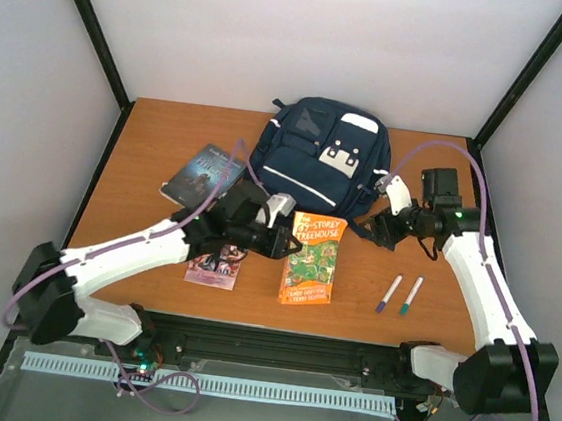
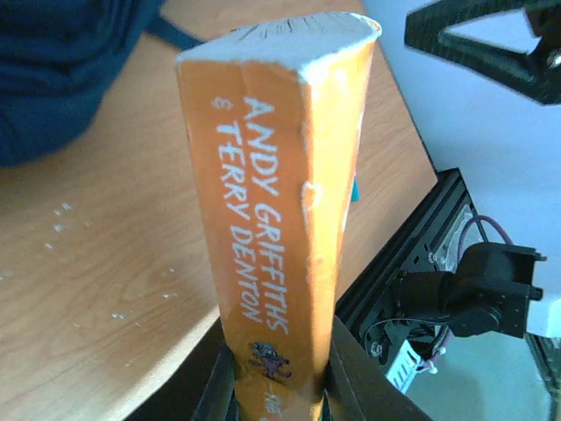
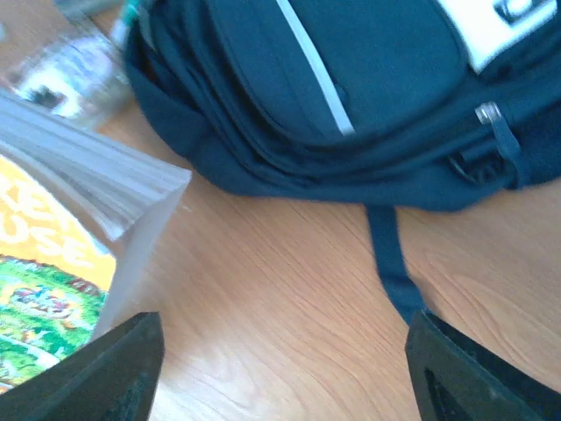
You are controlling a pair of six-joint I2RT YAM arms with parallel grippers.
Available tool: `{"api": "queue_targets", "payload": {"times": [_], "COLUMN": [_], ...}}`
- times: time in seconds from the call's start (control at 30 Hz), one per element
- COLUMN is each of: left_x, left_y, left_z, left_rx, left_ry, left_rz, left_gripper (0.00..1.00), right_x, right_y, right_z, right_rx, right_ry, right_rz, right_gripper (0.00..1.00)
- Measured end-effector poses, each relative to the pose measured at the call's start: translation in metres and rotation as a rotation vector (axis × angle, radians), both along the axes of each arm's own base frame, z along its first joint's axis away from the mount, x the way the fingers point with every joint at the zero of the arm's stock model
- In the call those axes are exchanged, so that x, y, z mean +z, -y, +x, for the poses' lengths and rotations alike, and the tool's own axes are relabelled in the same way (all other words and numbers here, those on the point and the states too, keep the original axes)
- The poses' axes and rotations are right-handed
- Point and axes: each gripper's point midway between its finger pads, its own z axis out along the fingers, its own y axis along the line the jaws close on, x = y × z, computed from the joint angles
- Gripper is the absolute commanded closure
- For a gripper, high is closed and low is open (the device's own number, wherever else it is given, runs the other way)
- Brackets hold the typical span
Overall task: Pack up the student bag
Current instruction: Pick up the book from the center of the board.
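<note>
Packing looks barely begun: the student bag point(image 1: 317, 159) lies at the back of the table point(image 1: 169, 128), no compartment shows as open, and nothing can be seen inside it. The left gripper point(image 1: 280, 236) is clamped on the spine end of the orange Treehouse paperback point(image 1: 313, 264), just in front of the bag, while the right gripper point(image 3: 289, 368) hovers empty with its fingers wide apart beside the bag's strap point(image 3: 390, 263). By my reading that paperback, the dark-covered book point(image 1: 205, 170) left of the bag, the pink booklet point(image 1: 212, 272) under the left arm, and the purple marker point(image 1: 389, 293) and green marker point(image 1: 412, 296) at the front right all remain to go in
</note>
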Motion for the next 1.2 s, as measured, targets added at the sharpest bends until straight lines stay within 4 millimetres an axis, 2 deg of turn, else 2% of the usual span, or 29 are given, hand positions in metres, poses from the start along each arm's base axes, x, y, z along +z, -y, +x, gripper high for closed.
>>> {"api": "queue_targets", "payload": {"times": [0.07, 0.1, 0.23, 0.43, 0.5, 0.57, 0.67, 0.83, 1.07, 1.2], "left_x": [0.022, 0.032, 0.065, 0.094, 0.103, 0.110, 0.122, 0.142, 0.158, 0.160], "left_y": [-0.011, -0.016, -0.032, -0.042, -0.039, -0.036, -0.034, -0.034, -0.032, -0.032], "left_z": [0.002, 0.003, 0.012, 0.029, 0.028, 0.026, 0.021, 0.016, 0.013, 0.014], "left_rx": [0.005, 0.007, 0.028, 0.052, 0.032, 0.011, -0.012, -0.029, -0.041, -0.032], "left_ry": [0.074, 0.106, 0.204, 0.282, 0.299, 0.311, 0.334, 0.378, 0.411, 0.416], "left_rz": [-0.006, -0.014, -0.046, -0.085, -0.108, -0.132, -0.172, -0.229, -0.282, -0.290], "left_gripper": [0.99, 0.99, 0.99, 0.99, 0.99, 0.99, 0.99, 0.99, 0.99, 0.99], "right_x": [0.021, 0.028, 0.049, 0.089, 0.105, 0.112, 0.118, 0.116, 0.120, 0.125], "right_y": [-0.012, -0.016, -0.036, -0.062, -0.070, -0.075, -0.081, -0.086, -0.099, -0.110], "right_z": [-0.006, -0.009, -0.018, -0.024, -0.025, -0.027, -0.026, -0.024, -0.037, -0.049], "right_rx": [0.053, 0.073, 0.160, 0.297, 0.352, 0.385, 0.422, 0.442, 0.492, 0.541], "right_ry": [0.055, 0.069, 0.097, 0.131, 0.149, 0.147, 0.124, 0.082, 0.034, -0.004], "right_rz": [0.068, 0.096, 0.219, 0.399, 0.467, 0.510, 0.568, 0.618, 0.687, 0.732], "right_gripper": [0.15, 0.10, 0.00, 0.00, 0.00, 0.00, 0.00, 0.00, 0.01, 0.09]}}
